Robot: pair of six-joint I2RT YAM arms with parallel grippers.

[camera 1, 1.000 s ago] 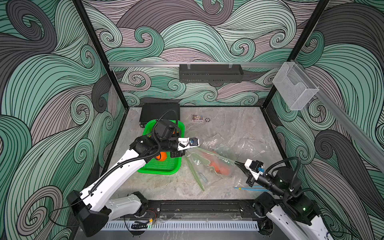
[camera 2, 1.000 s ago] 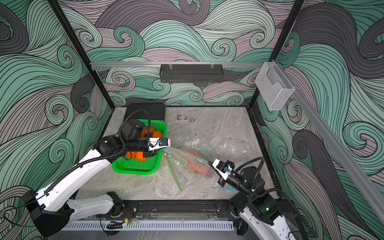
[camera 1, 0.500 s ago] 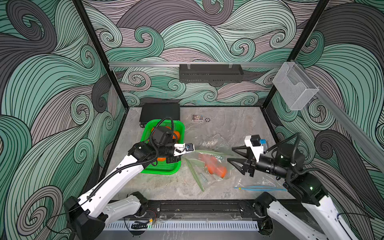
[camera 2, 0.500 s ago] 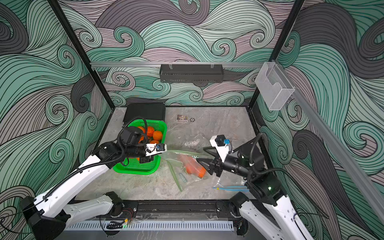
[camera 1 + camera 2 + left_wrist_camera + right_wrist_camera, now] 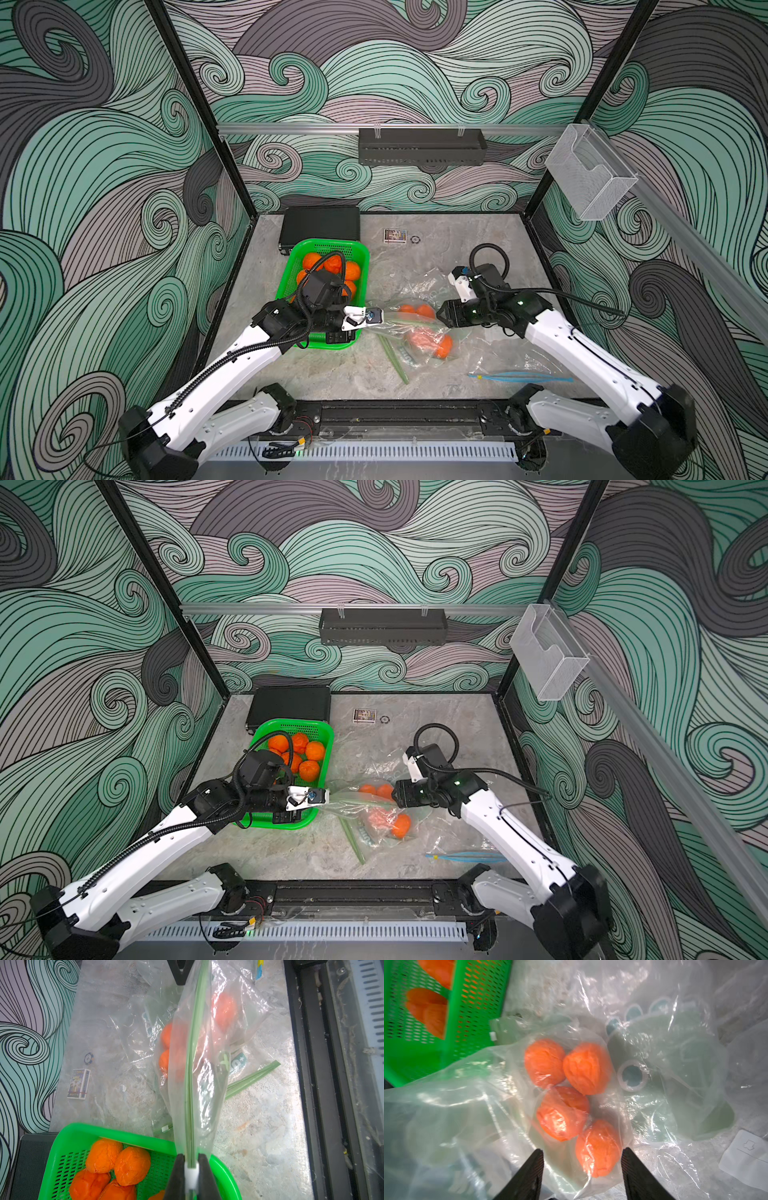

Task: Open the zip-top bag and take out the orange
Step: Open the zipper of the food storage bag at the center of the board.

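Note:
A clear zip-top bag with a green zip strip lies in the middle of the table, with several oranges inside. My left gripper is shut on the white end of the bag's zip and holds that end up beside the basket. My right gripper hovers open over the bag from the right. In the right wrist view its jaws stand either side of one orange, which is still under the plastic. The bag and the left gripper show in both top views.
A green basket with several oranges stands left of the bag, under my left wrist. Behind it is a black box. A small card box and a chip lie at the back. A blue-zip bag lies front right.
My right arm has turned and come down over the bag and its gripper has opened. The left gripper has kept its hold and drawn the zip end toward the front.

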